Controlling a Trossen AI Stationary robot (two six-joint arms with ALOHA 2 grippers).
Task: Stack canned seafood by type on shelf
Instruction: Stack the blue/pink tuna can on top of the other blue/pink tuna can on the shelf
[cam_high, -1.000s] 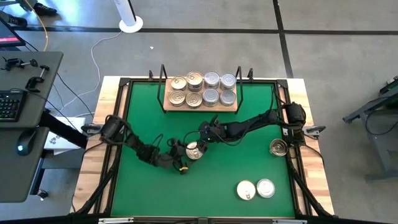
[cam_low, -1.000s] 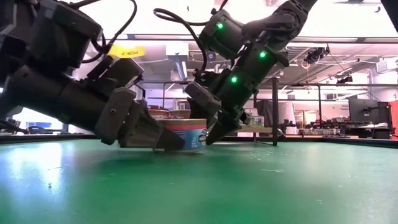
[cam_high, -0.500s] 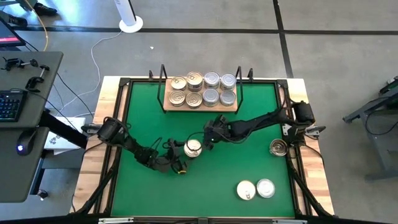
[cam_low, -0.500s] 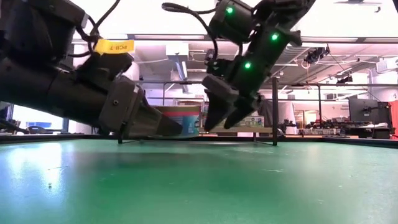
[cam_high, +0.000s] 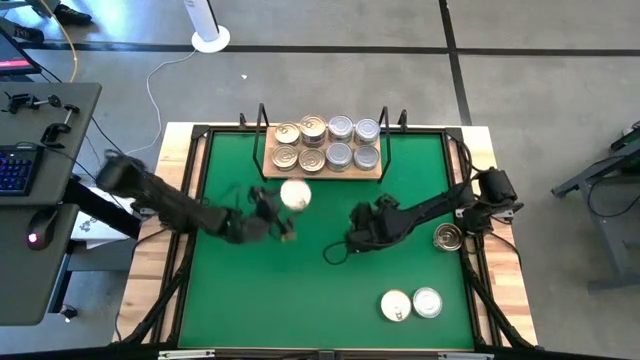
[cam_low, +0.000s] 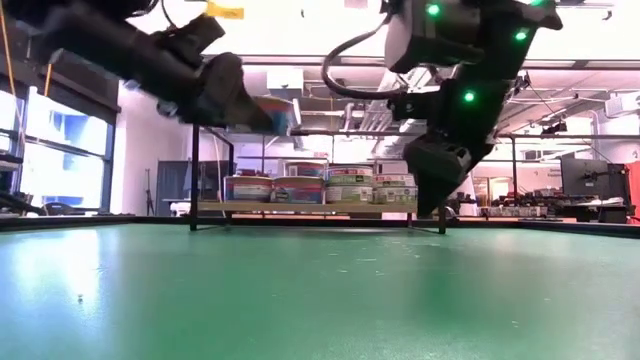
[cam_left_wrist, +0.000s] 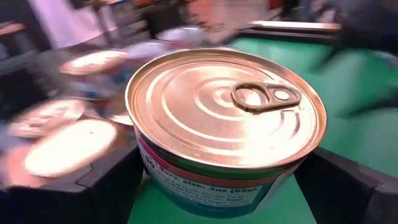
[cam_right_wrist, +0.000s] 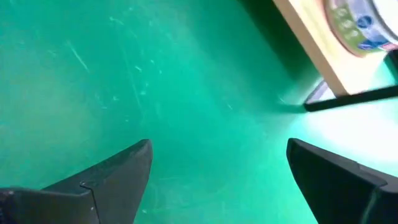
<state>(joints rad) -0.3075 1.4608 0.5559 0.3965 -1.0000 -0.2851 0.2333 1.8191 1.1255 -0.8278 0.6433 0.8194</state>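
My left gripper (cam_high: 288, 205) holds a flat round can (cam_high: 295, 194) with a gold pull-tab lid (cam_left_wrist: 227, 109) in the air, just on the near side of the shelf (cam_high: 322, 174). The shelf is a tan board with black uprights at the far middle of the green mat, and several cans (cam_high: 326, 144) stand on it in two rows. My right gripper (cam_high: 353, 243) hangs open and empty over the mat, right of centre. In the right wrist view its fingers (cam_right_wrist: 118, 171) frame bare mat. Three more cans rest on the mat at the right (cam_high: 447, 237) and near right (cam_high: 396, 305) (cam_high: 427, 302). My left gripper pinches the can's side wall (cam_left_wrist: 152, 165) between its two fingers (cam_left_wrist: 102, 186), one on each opposite side of the round body. The fingers come nearly level from the table's left. The can is lifted clear of the mat, lid up and roughly level.
The shelf's black uprights (cam_high: 262, 140) (cam_high: 384, 135) stand at its two ends. The middle and near left of the green mat (cam_high: 250, 290) are bare. A black frame (cam_high: 196, 180) borders the mat. A desk with a keyboard (cam_high: 15, 170) stands off the table's left.
My left gripper has lifted the gold-lidded can off the mat's middle and carried it up and toward the far edge, close to the shelf. My right gripper, which stood beside that can, has drawn back toward the table's right edge and tipped more steeply downward.
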